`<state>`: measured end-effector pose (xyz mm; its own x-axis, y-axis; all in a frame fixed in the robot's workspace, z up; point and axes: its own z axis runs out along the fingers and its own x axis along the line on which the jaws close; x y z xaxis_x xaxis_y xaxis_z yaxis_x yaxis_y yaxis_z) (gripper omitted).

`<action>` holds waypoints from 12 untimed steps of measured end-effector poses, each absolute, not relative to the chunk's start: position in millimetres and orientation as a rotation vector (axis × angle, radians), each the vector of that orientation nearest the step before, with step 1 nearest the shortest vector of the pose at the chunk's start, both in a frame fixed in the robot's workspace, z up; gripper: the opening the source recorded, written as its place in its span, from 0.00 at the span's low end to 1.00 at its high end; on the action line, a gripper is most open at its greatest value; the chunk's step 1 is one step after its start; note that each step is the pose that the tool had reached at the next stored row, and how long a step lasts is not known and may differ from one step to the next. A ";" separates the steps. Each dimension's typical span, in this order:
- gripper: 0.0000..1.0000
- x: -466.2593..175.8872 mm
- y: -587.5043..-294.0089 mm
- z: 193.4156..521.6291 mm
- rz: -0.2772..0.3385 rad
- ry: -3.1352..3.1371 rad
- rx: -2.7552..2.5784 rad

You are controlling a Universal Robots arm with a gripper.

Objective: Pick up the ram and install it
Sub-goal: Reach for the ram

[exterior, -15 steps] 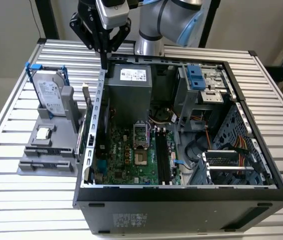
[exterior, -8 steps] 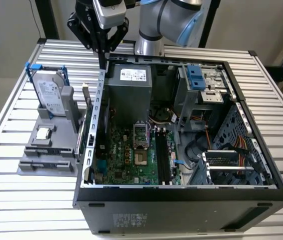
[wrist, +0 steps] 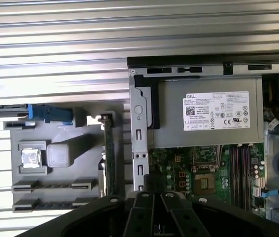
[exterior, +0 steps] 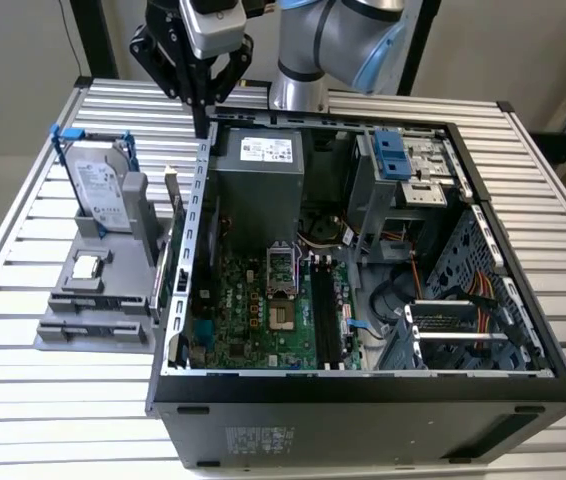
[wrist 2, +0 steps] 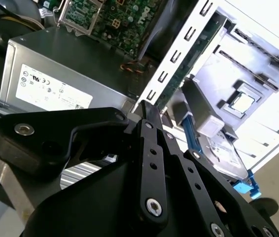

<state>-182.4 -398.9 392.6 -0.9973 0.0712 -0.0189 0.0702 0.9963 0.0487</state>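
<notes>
The ram has its place in the two long narrow holders at the front of the grey fixture, outside the case's wall on the exterior view's left. They are seen from above in the first wrist view and as dark strips in the second wrist view. My gripper hangs above the rear corner of the case, higher than the ram and behind it. Its black fingers are shut together with nothing between them. The green motherboard lies in the case, with black memory slots beside the processor socket.
The open case stands on a slatted metal table. A grey power supply fills the rear of the case under the gripper. The fixture also carries a hard drive in a blue bracket and a processor chip.
</notes>
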 end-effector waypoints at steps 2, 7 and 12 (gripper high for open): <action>0.00 -183.6 -398.9 392.6 0.075 3.118 0.110; 0.00 -186.8 -398.9 392.5 0.075 3.118 0.110; 0.00 -189.4 -398.9 392.5 0.075 3.118 0.110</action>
